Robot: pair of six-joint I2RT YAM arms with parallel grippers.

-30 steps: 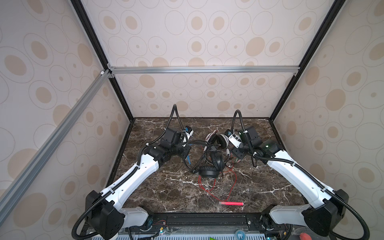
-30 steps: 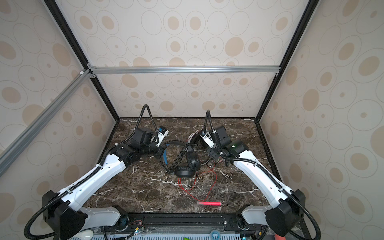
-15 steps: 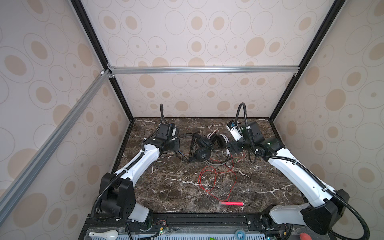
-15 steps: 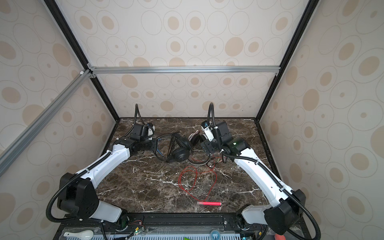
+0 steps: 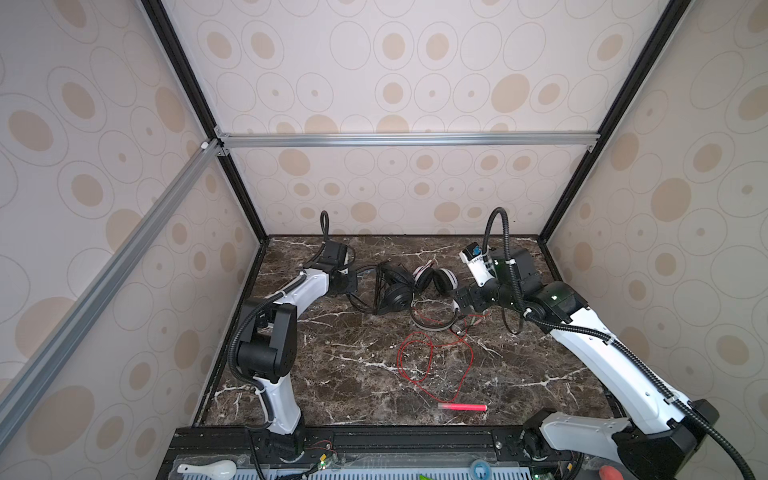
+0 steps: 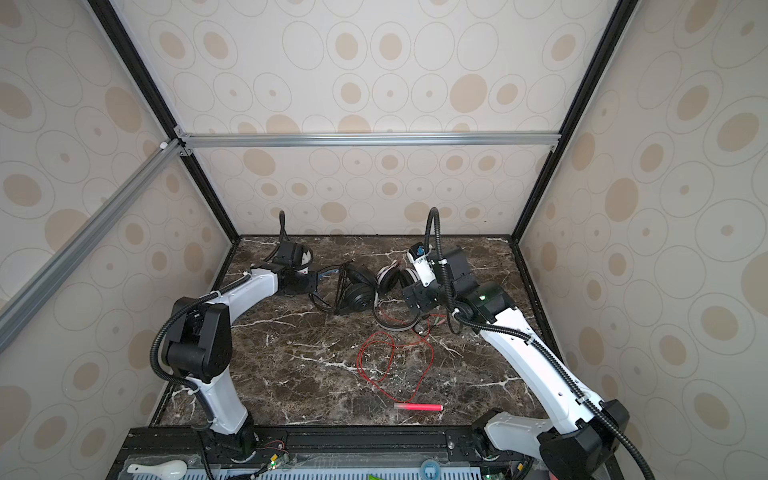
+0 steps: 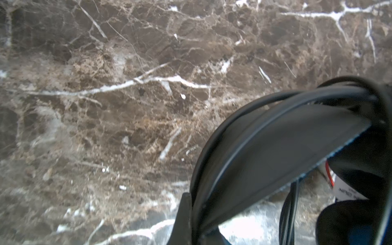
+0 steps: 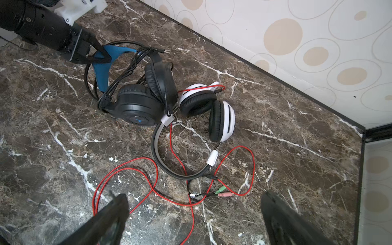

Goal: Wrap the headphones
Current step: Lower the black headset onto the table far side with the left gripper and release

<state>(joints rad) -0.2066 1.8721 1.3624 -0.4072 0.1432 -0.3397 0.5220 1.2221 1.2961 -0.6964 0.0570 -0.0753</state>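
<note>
Top views both place a pink stick (image 5: 462, 407) nearest the front edge of the counter (image 5: 332, 374), with the thin red cable (image 5: 399, 357) looping loosely on the marble just behind it. Farther in, the white headset (image 5: 444, 280) lies with its headband toward the front and its two striped cups side by side behind. The right wrist view shows green and pink plugs (image 8: 222, 191) lying just beside that headband. The right end effector (image 5: 459, 305) hovers close to the headband, its fingers spread wide with nothing between them. Right against the white cups, on the left, lies the black headset (image 5: 397, 295), with one cup flat on the marble and its black cable (image 8: 125, 75) strung in several strands across the band. The left end effector (image 8: 99, 56) is clamped on the blue underside of that headband. Beyond everything stands the patterned back wall (image 5: 395, 199).
</note>
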